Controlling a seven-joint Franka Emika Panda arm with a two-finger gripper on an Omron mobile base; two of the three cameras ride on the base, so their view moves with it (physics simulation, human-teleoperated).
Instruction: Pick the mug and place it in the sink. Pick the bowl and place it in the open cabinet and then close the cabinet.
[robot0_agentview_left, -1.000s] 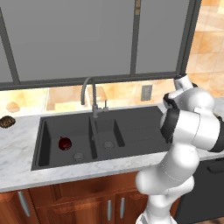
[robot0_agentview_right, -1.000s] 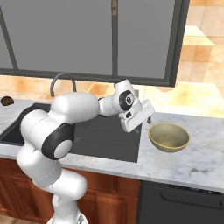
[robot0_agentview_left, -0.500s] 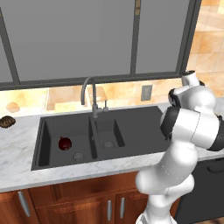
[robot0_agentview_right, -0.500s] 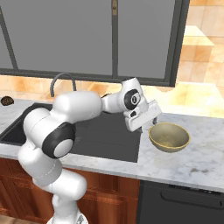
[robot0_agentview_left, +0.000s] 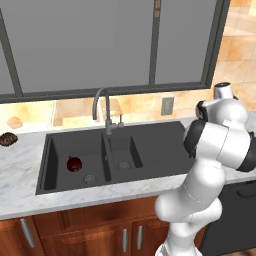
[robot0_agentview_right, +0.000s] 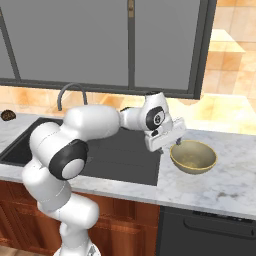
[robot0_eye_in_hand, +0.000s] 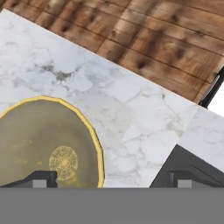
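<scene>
Hovering at the counter (robot0_agentview_right: 220, 185) right of the sink (robot0_agentview_left: 150, 150), claw (robot0_agentview_right: 170, 141) spread wide, grasping nothing. Bowl (robot0_agentview_right: 193, 157) sits just beside the sink's right edge; one fingertip (robot0_eye_in_hand: 41, 178) over its inside, the other outside the near rim. Mug (robot0_agentview_left: 74, 163) lies in the left basin. Risk: glossy rim slips if I close off-centre, bowl tips or skids along the counter.

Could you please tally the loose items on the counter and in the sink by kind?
Mug, dark red, in the left sink basin: 1
Bowl, yellow-tan, on the counter: 1
Dark brown lumpy item: 1
Total: 3
</scene>
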